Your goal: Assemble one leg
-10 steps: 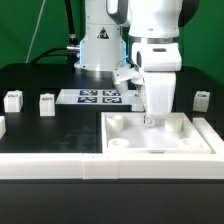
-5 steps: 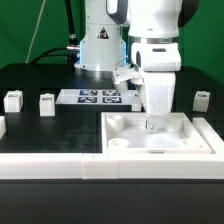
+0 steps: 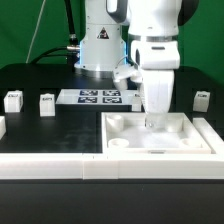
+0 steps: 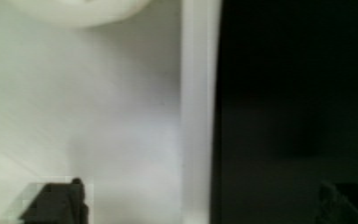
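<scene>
My gripper [image 3: 152,122] hangs low over the far part of the large white square tabletop [image 3: 185,137]. In the wrist view the gripper [image 4: 204,203] is open. Its two dark fingertips [image 4: 55,200] stand wide apart, on either side of the tabletop's edge. White tabletop surface [image 4: 87,110] lies on one side and black table [image 4: 300,100] on the other. Nothing is held. Four small white legs with marker tags stand on the table: two at the exterior view's left [image 3: 12,99] [image 3: 46,103], one at the right [image 3: 201,98] and one partly hidden behind the gripper.
The marker board [image 3: 100,97] lies behind the tabletop, in front of the robot base [image 3: 100,45]. Another small white part [image 3: 2,126] shows at the exterior view's left edge. A white wall [image 3: 60,166] runs along the front of the table.
My gripper has shifted very slightly toward the exterior view's left over the tabletop. The legs and the tabletop have not moved.
</scene>
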`<action>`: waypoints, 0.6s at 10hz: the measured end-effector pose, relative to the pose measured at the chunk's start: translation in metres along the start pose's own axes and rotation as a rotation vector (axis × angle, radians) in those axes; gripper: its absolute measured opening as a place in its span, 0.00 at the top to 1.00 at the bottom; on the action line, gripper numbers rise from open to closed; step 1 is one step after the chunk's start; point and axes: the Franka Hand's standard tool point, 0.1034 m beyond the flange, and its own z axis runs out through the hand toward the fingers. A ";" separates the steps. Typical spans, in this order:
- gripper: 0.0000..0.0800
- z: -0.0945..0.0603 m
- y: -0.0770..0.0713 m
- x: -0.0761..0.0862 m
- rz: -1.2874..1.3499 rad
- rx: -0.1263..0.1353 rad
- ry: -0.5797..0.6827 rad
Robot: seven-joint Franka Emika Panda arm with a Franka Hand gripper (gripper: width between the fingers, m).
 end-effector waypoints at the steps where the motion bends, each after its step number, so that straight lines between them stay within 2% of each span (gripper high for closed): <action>1: 0.19 -0.010 -0.007 0.001 0.036 -0.009 0.000; 3: 0.19 -0.035 -0.017 0.013 0.167 -0.033 0.004; 4: 0.19 -0.040 -0.019 0.019 0.198 -0.039 0.008; 6: 0.19 -0.037 -0.019 0.017 0.230 -0.035 0.008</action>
